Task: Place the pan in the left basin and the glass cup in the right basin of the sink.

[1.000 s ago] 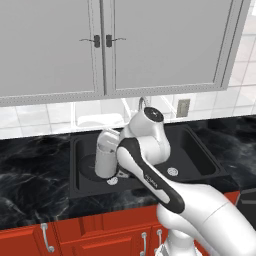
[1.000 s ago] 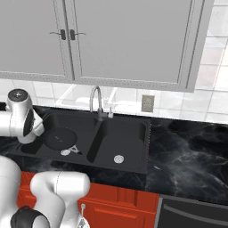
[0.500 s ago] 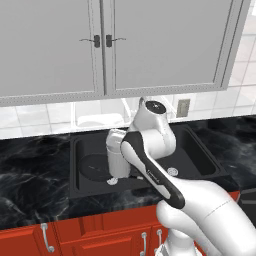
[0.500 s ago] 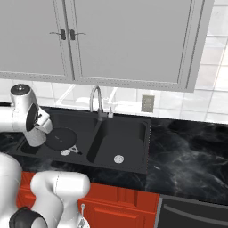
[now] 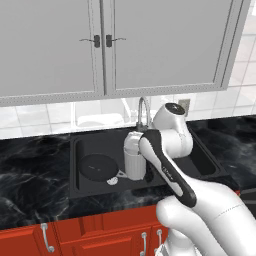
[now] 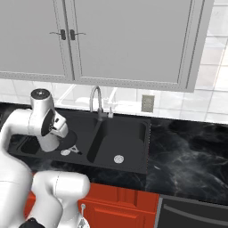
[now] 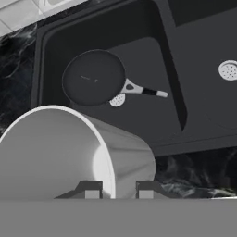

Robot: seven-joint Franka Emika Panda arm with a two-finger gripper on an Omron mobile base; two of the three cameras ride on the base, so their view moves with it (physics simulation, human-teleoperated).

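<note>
Black marble surface (image 5: 30,165), one sink (image 6: 133,167): one pan (image 7: 94,77) in the left basin (image 7: 139,51), one glass cup (image 7: 69,152) clamped in the claw (image 7: 118,190); right base view shows right basin (image 6: 129,138).

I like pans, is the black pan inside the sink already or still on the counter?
Inside. The pan lies flat on the bottom of the left basin, beside its silver drain.

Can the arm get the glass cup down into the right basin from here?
Probably yes. The tool is shut on the glass cup above the sink; the right basin holds just its drain, and the pan lies in the left basin.
</note>
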